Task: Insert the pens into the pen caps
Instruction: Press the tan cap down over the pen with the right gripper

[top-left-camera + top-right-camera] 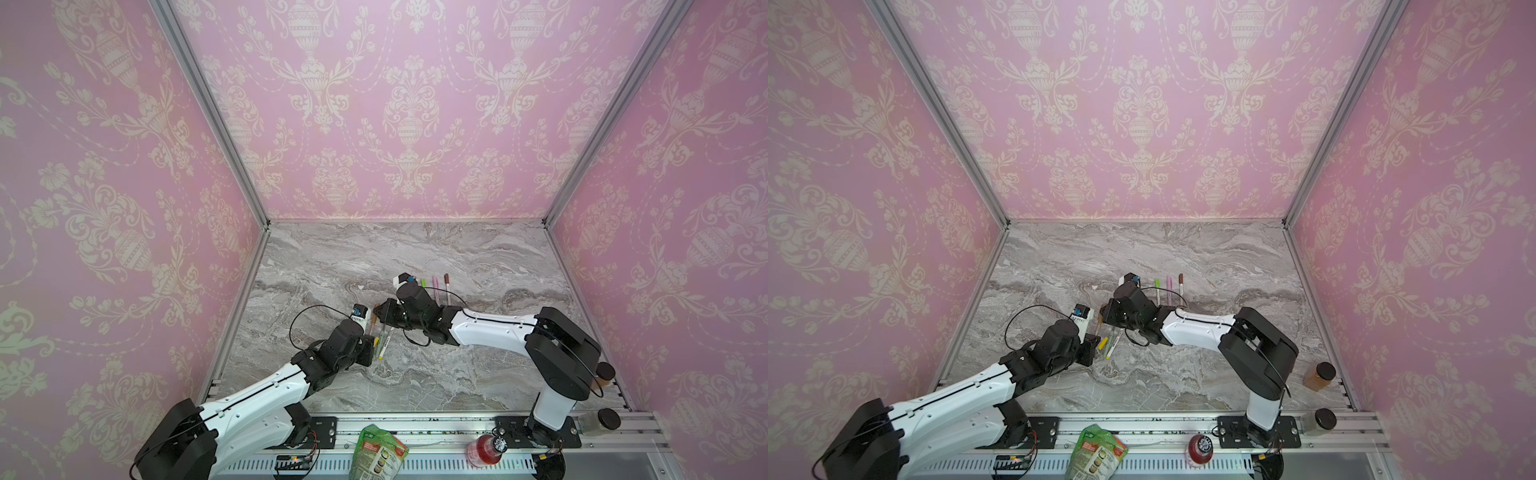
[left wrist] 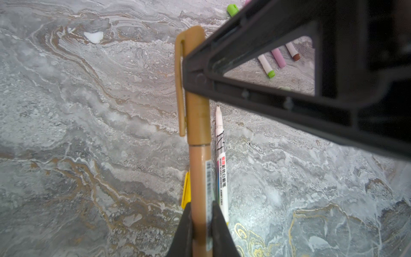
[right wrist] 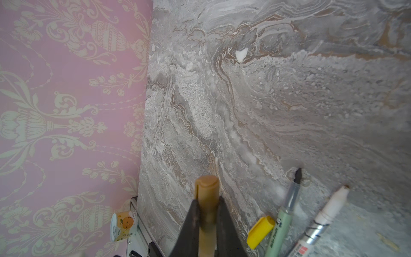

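The left gripper [image 2: 201, 207] has its two fingers pinched on the lower barrel of the tan pen [image 2: 199, 178]. The barrel runs straight out from between the pads, its barcode label facing the wrist camera. Farther along the same pen, the right gripper [image 3: 208, 200] is clamped across the tan cap [image 3: 206, 184], one finger on each side, and the cap's rounded end pokes out past the fingertips. The cap sits on the pen: in the left wrist view its open edge meets the barrel in a thin seam, and its clip runs along one side. Both grippers therefore grip one capped pen between them, at opposite ends.

Just beside the left fingers, on the marble tabletop [image 1: 415, 249], lies the white pen [image 2: 221, 155], uncapped, its bare tip pointing the same way as the tan cap. The yellow cap [image 3: 260, 231] lies close by, partly hidden behind the tan barrel in the left wrist view. Just beside it is the pale green pen [image 3: 282, 222], whose dark chisel tip is bare.

Farther out, past the right gripper, three capped pens lie side by side and slightly apart: the lime green pen [image 1: 1158, 291], the pink pen [image 1: 1170, 289] and the brown-capped pen [image 1: 1181, 284]. A small orange-labelled can [image 3: 123, 224] stands off the tabletop's edge against the pink wallpaper.
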Controlling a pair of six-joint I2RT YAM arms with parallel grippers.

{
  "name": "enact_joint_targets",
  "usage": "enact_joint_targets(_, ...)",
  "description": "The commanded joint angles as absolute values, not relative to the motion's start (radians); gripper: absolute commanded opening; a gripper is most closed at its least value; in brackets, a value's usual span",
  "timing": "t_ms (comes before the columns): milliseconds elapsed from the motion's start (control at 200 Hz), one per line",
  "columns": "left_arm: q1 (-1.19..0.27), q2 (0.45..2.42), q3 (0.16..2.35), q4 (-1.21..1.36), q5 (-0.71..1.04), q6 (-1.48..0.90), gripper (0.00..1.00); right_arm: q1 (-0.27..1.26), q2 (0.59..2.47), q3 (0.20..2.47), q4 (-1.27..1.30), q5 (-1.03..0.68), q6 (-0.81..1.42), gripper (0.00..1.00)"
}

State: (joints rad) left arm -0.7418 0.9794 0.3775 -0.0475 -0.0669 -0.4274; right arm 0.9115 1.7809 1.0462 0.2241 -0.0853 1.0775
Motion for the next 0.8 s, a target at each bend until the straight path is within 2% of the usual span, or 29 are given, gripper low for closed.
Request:
enact_joint_targets(0,-0.749,0.965,0.528,0.627,-0.049,-0.316,0.00,1.058,1.852,0.984,0.063,-0.447,1.075,0.00)
enact_joint_targets(170,-0.731,0.972,0.536,0.615,0.086,-0.391,0.00,1.058,1.823,0.939,0.237,-0.523,1.073,0.00)
enact_joint_targets(430,-0.700,0.913,0.554,0.499,0.266,-0.469,0.00,1.055,1.807,0.922,0.250,-0.546,1.011,0.00)
enact_joint_targets(796,-0.697,0.930,0.568,0.421,0.268,-0.477,0.00,0.991,1.681,0.900,0.074,-0.390,0.898,0.00)
